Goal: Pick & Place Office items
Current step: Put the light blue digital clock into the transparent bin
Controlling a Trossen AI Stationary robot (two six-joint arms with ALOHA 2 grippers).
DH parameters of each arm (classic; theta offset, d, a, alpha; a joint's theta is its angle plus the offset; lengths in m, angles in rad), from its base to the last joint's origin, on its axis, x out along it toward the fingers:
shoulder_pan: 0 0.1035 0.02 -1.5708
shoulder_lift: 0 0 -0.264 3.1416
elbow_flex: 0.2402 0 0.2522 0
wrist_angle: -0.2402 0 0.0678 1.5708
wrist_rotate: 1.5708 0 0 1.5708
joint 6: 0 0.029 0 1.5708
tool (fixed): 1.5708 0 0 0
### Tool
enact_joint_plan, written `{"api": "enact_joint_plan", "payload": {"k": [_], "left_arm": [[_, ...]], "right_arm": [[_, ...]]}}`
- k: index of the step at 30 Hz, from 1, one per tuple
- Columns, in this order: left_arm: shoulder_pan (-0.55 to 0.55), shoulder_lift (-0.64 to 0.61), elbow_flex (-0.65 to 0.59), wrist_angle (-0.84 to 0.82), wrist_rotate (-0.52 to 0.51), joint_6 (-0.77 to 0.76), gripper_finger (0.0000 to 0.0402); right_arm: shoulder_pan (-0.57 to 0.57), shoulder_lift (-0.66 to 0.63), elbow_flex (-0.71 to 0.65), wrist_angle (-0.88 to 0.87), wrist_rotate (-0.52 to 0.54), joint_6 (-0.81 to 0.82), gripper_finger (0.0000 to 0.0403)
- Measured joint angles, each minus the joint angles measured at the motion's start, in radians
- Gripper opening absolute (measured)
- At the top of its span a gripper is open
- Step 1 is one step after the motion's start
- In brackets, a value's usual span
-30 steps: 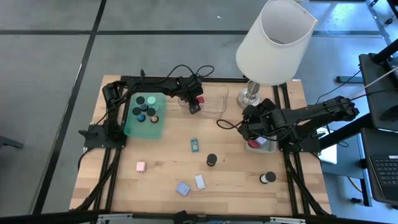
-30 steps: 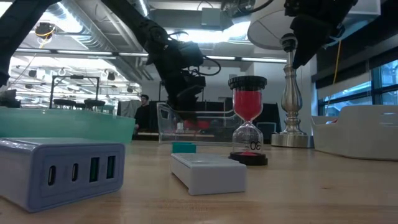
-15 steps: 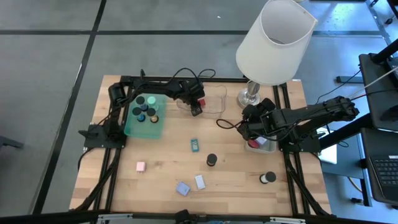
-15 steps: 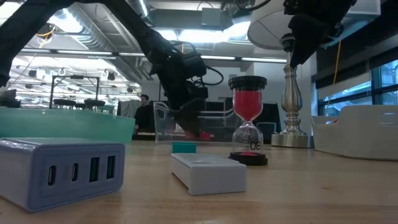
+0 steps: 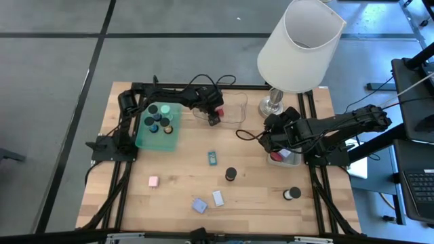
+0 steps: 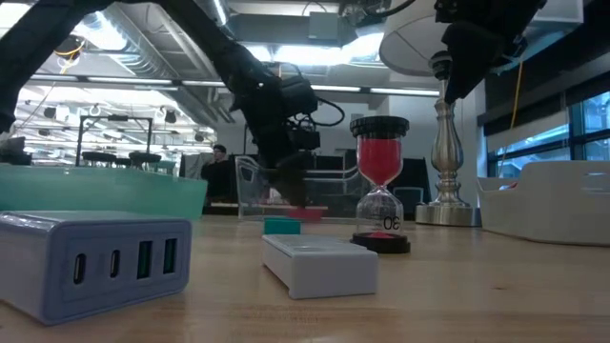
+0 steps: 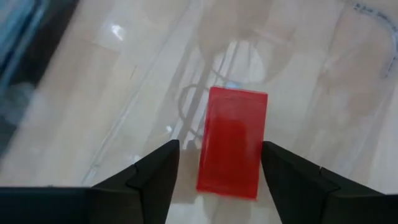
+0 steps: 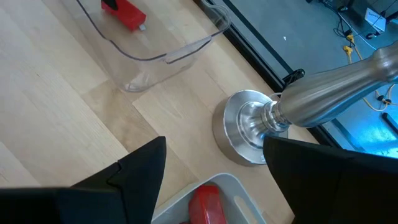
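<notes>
Taking the clear tray [image 5: 230, 110] as the landmark, the sorting looks partly done. The left claw [image 5: 213, 119] hangs over the tray's end nearest the green tray, its fingers spread apart with a red block [image 7: 232, 142] lying flat on the clear floor between them and touched by neither. To my eye that piece has been delivered.

Just beside the clear tray, the green tray [image 5: 144, 137] holds several sand timers [image 5: 154, 108], so that batch appears placed. On the clear tray's far side, past the lamp base [image 5: 270, 105], the right claw [image 5: 274, 150] waits open over a grey tray [image 8: 244, 186] with a red piece [image 8: 204, 205] already inside.

Left on the bare tabletop [image 5: 176, 183], all on the near side of the clear tray: a teal block [image 5: 212, 157], a sand timer [image 6: 380, 181], a pink block [image 5: 153, 181], a light-blue charger [image 5: 199, 205] next to a white block [image 5: 218, 198], and another sand timer [image 5: 291, 194]. Roughly half remains, I judge.
</notes>
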Motion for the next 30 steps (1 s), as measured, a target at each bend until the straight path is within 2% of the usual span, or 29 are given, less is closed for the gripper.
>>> {"api": "enact_joint_plan", "payload": {"k": [8, 10, 15, 17, 19, 26, 30], "left_arm": [[-0.018, -0.124, 0.108, -0.195, 0.009, 0.060, 0.0220], [-0.034, -0.166, 0.108, -0.227, 0.074, 0.078, 0.0216], [-0.119, -0.217, 0.109, -0.389, 0.366, 0.230, 0.0206], [-0.172, -0.219, 0.108, -0.440, 0.416, 0.302, 0.0202], [-0.228, -0.218, 0.108, -0.478, 0.403, 0.353, 0.0199], [-0.415, -0.165, 0.108, -0.466, 0.134, 0.505, 0.0198], [-0.480, -0.122, 0.108, -0.469, 0.123, 0.655, 0.0198]], "right_arm": [[0.000, 0.000, 0.000, 0.000, -0.008, -0.004, 0.0274], [0.000, 0.000, 0.000, 0.000, -0.008, -0.004, 0.0274], [0.000, 0.000, 0.000, 0.000, -0.008, -0.007, 0.0274], [0.000, 0.000, 0.000, 0.000, -0.007, -0.011, 0.0274], [0.000, 0.000, 0.000, 0.000, -0.003, -0.011, 0.0274], [0.000, 0.000, 0.000, 0.003, -0.005, -0.010, 0.0274], [0.000, 0.000, 0.000, 0.005, -0.008, -0.003, 0.0274]]}}
